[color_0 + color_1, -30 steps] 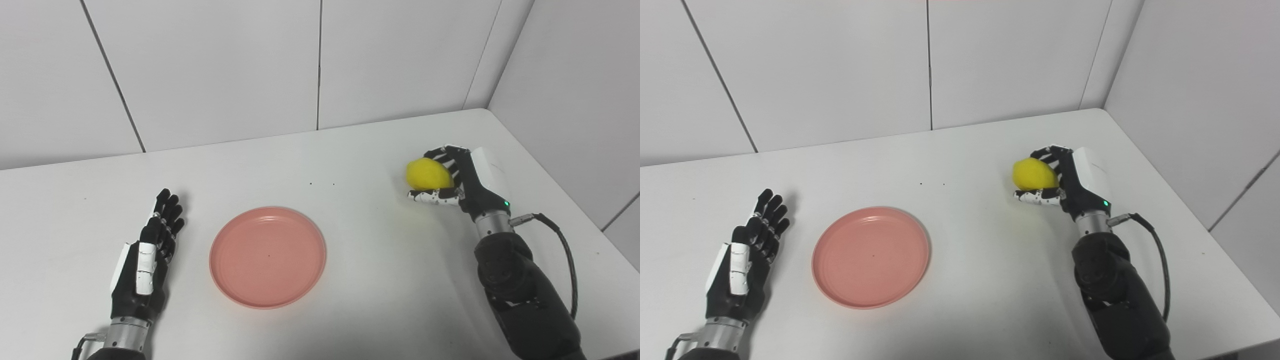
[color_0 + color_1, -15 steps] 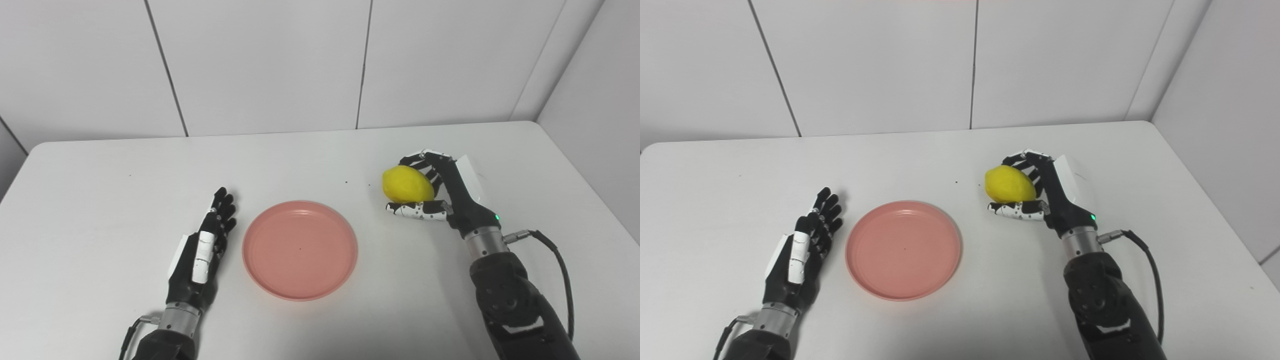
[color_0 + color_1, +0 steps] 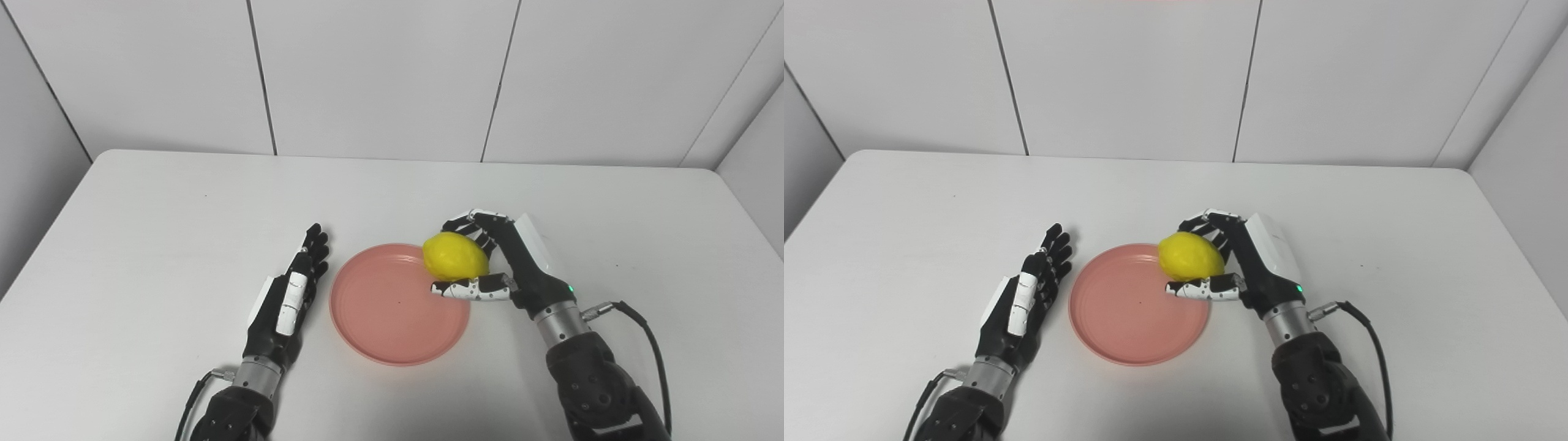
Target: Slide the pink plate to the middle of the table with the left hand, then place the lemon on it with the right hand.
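A white table [image 3: 153, 245] with rounded corners stands in a nook of pale panelled walls [image 3: 380, 73]. Thin dark seams divide the back wall into upright panels, and side walls close in at left and right. The light is soft and even.

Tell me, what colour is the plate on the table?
The plate is pink, plain with no pattern. It shows best in the left eye view.

So the plate [image 3: 392, 312] sits about mid-tabletop [image 3: 153, 214], toward the near side. Left robot hand [image 3: 288, 300] is on its edge just left of the plate, not touching it. Right robot hand [image 3: 490, 269] is at the plate's far-right rim, holding the lemon [image 3: 454, 256] over that edge. A wall runs behind the tabletop's far side.
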You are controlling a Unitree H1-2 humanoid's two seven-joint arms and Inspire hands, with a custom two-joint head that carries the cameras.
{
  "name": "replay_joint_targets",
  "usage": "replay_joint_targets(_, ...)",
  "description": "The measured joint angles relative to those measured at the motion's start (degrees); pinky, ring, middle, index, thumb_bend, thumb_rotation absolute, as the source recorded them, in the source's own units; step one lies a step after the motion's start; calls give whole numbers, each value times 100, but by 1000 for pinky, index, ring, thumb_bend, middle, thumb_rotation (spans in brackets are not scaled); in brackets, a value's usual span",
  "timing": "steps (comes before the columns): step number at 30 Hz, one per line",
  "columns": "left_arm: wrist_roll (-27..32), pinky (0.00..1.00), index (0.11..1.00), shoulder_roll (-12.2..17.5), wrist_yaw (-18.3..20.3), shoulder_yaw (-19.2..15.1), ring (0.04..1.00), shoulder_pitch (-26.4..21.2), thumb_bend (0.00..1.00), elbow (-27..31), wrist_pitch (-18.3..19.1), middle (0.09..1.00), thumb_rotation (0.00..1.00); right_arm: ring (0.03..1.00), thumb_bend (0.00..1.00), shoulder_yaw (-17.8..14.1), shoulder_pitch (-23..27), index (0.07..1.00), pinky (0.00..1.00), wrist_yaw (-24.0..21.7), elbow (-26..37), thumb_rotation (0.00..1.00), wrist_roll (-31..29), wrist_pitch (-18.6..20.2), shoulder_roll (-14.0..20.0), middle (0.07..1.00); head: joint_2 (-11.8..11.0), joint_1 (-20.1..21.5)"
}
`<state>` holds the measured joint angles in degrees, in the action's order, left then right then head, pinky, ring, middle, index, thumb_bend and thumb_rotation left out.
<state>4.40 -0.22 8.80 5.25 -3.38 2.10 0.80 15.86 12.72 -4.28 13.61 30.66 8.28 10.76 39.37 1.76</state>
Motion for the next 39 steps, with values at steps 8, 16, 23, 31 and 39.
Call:
replay_joint_targets(8, -46, 1000, 1000, -22, -44, 4, 1000, -9, 775, -18, -17, 1000, 1000, 359, 507, 352, 184, 541, 261, -15, -600, 0, 16, -448, -274, 460, -35, 79)
replay_joint_targets(16, -109, 1000, 1000, -20, -45, 4, 1000, -9, 780, -27, -42, 1000, 1000, 351, 507, 525, 363, 542, 233, 12, -1306, 0, 229, -566, -403, 450, -44, 132)
replay_joint_targets(23, -120, 1000, 1000, -24, -45, 12, 1000, -11, 784, -29, -42, 1000, 1000, 395, 515, 608, 443, 488, 224, 37, -1637, 0, 290, -688, -400, 503, -26, 167)
replay_joint_targets(31, -120, 1000, 1000, -26, -45, 9, 1000, -12, 778, -30, -41, 1000, 1000, 415, 514, 656, 451, 527, 409, 70, -1694, 0, 473, -961, -244, 495, -44, 176)
replay_joint_targets(39, -119, 1000, 1000, -26, -44, 3, 1000, -11, 774, -29, -42, 1000, 1000, 836, 679, 661, 388, 797, 724, 31, -1454, 351, 565, -1075, -162, 861, -35, 237)
